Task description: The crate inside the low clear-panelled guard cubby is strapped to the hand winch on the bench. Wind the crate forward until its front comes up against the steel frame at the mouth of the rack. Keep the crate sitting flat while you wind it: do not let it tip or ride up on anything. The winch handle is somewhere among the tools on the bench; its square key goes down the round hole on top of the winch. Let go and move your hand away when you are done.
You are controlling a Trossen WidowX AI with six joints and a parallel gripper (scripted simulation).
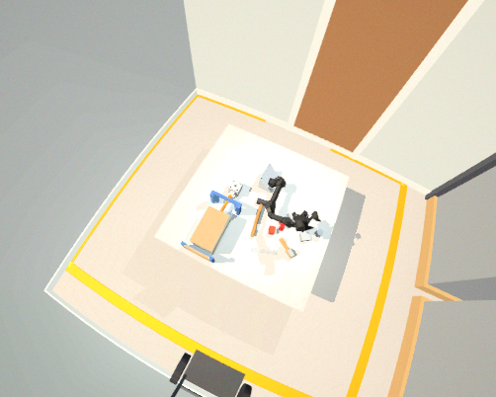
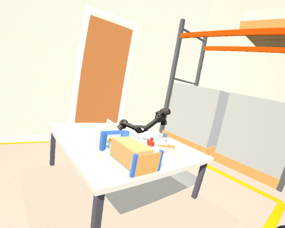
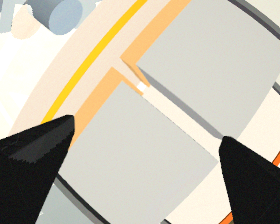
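Note:
The crate (image 1: 210, 229) (image 2: 132, 144) is a tan box lying flat behind the blue steel frame (image 1: 225, 199) (image 2: 103, 141). An orange strap (image 1: 225, 204) runs from its front under the frame toward the pale winch (image 1: 235, 187); a gap shows between crate and frame. The clear side panels are hard to make out. The winch's top hole is too small to tell. My gripper (image 3: 149, 133) is open and empty, raised above the tool side of the bench and facing the wall panels, away from crate and winch. I cannot tell which tool is the winch handle.
On the bench (image 1: 280, 291) (image 2: 75, 147) are a red block (image 1: 272, 230) (image 2: 150, 143), a wooden-handled tool (image 1: 285, 244) (image 2: 166, 146), a grey block (image 1: 305, 237), a blue-grey cylinder (image 1: 319, 232) (image 3: 66, 16) and a long brown bar (image 1: 256, 220). A clear upright panel (image 1: 268, 174) stands near the arm.

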